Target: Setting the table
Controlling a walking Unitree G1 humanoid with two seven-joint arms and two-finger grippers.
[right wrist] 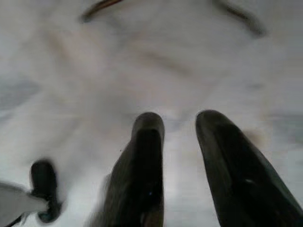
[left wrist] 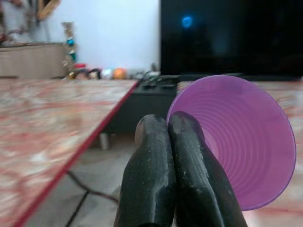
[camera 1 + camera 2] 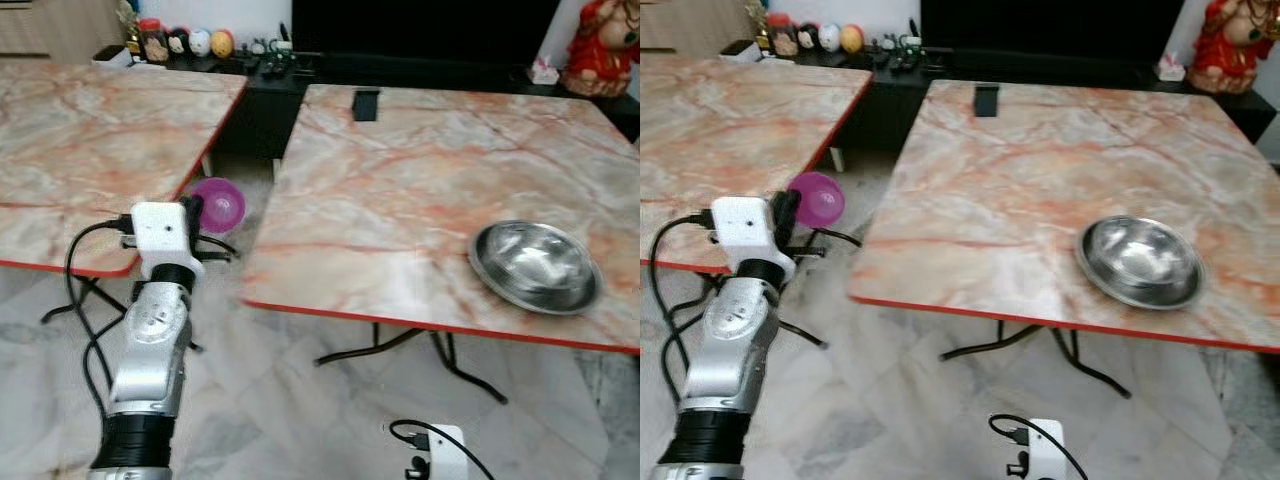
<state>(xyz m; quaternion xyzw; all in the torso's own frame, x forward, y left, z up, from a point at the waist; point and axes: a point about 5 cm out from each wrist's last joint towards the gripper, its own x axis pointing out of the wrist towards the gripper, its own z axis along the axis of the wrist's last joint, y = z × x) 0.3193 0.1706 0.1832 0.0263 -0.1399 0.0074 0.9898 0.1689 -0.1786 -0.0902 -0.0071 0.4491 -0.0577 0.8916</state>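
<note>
The left gripper [image 2: 168,130] clenched a purple cup [image 2: 236,142] (rim pinched) between two tables; the right gripper [image 1: 182,127] hung released.

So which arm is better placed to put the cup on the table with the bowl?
Left. The left gripper is shut on the purple cup, raised beside the table bearing the steel bowl. The right gripper hangs open over the floor.
</note>
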